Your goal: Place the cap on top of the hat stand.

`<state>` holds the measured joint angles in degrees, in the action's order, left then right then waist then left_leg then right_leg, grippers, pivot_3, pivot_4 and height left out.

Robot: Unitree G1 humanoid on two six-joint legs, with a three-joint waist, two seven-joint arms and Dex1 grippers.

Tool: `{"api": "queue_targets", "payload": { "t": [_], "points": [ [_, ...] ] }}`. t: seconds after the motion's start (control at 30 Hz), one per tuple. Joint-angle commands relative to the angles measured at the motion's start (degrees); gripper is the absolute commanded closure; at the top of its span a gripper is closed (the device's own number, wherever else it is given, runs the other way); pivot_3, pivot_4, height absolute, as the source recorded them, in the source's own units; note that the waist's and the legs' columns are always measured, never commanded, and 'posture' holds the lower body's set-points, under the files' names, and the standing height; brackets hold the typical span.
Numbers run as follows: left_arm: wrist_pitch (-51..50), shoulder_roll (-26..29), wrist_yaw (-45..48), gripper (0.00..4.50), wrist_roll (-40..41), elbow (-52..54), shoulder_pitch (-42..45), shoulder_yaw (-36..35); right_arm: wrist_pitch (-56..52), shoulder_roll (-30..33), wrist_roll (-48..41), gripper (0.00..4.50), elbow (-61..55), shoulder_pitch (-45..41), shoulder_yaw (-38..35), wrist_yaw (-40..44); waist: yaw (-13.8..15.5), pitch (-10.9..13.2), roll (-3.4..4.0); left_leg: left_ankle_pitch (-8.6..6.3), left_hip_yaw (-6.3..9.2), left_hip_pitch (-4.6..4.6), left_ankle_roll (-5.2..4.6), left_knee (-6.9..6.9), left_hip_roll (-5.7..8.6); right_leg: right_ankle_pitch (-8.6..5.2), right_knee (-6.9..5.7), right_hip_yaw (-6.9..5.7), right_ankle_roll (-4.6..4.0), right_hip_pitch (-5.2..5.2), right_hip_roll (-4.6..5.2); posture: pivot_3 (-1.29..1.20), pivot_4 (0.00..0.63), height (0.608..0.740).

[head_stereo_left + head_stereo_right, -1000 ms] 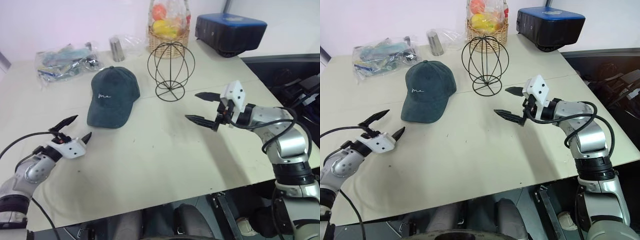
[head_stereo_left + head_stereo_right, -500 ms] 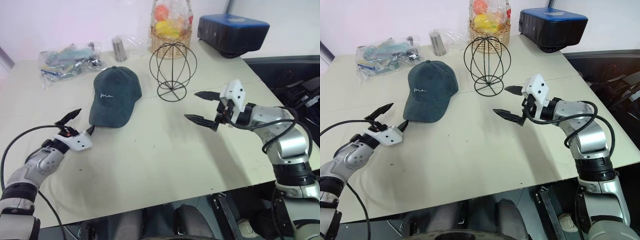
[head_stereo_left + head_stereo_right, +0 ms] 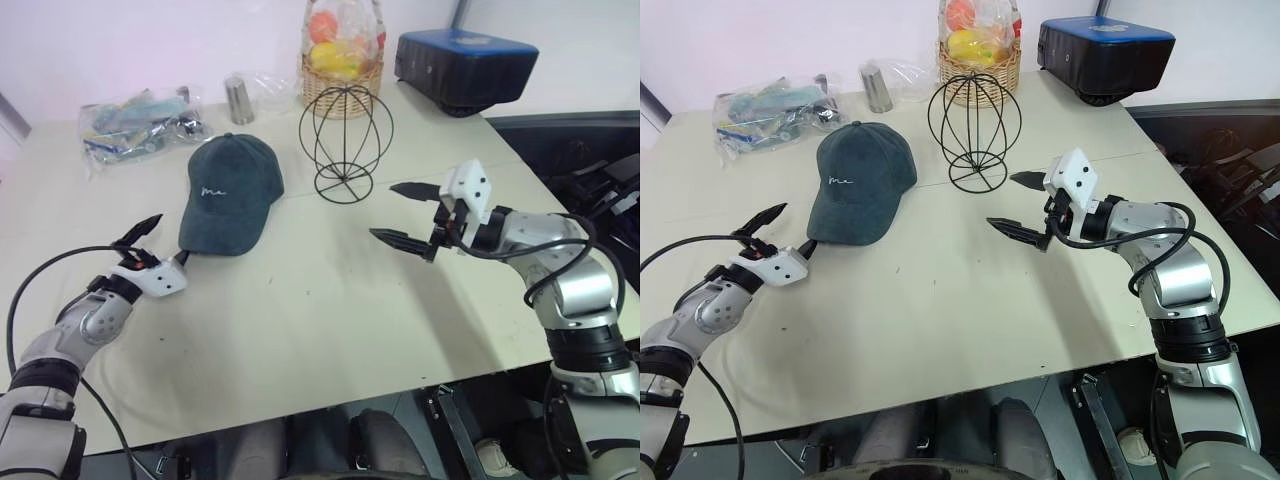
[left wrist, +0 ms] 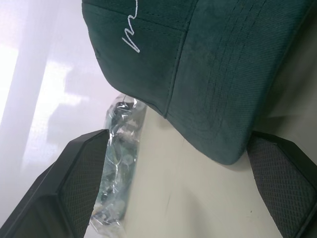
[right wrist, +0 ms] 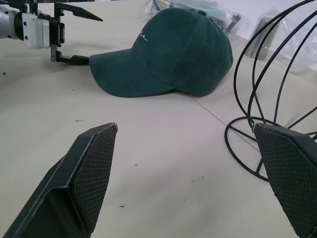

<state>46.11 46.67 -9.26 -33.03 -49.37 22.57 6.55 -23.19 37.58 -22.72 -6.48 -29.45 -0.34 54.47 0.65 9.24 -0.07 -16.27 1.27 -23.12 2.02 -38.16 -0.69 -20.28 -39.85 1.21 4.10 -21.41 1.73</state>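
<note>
Beige table (image 3: 330,330): cap (image 3: 231,192) lies flat, brim toward the robot, just beside and left of the hat stand (image 3: 345,142), not on it. Left gripper (image 3: 157,247) spread wide, empty, one finger at the brim's tip, the brim straight ahead between its fingers. Cap's long axis runs from brim back toward the crown. Right gripper (image 3: 408,215) also spread, empty, well apart from the cap, nearer the stand. Left arm is nearer; grasp judged its job.
</note>
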Motion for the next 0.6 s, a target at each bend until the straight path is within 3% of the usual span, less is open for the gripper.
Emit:
{"api": "queue_targets", "payload": {
  "t": [0.03,0.33,0.43,0.6],
  "points": [
    [-0.2,-0.5,0.3,0.0,-0.4,-1.8,-0.5,2.0,1.3,0.8,-0.2,0.04,-0.8,-0.6,-1.7,0.3,0.0,0.0,0.0,0.0,0.0,0.0,0.0,0.0,0.0,0.0,0.0,0.0,0.0,0.0,0.0,0.0,0.15,0.74],
    [0.7,-0.6,-0.4,0.0,-0.5,-2.3,0.5,3.2,1.2,0.9,-0.2,0.04,-0.9,-0.8,-1.7,0.1,0.1,0.0,0.02,0.0,-0.01,0.0,0.0,-0.01,0.02,0.0,0.0,0.0,0.0,0.01,0.01,0.0,0.15,0.74],
    [1.1,-0.5,-0.5,0.87,-0.4,-2.3,0.7,3.5,0.8,0.9,-0.2,0.0,-1.3,-0.8,-1.7,-0.1,0.0,0.0,0.02,0.0,-0.01,-0.01,0.0,-0.01,0.02,0.0,0.0,0.0,0.0,0.0,0.01,0.0,0.15,0.74],
    [1.3,-0.4,-0.6,3.42,0.1,-2.3,0.6,4.1,0.6,0.9,-0.3,0.0,-1.5,-0.7,-1.7,-0.3,0.1,-0.1,0.13,0.0,-0.01,-0.02,0.0,-0.01,0.02,0.0,0.0,0.0,0.0,0.0,0.02,0.0,0.15,0.74]
  ]
}}
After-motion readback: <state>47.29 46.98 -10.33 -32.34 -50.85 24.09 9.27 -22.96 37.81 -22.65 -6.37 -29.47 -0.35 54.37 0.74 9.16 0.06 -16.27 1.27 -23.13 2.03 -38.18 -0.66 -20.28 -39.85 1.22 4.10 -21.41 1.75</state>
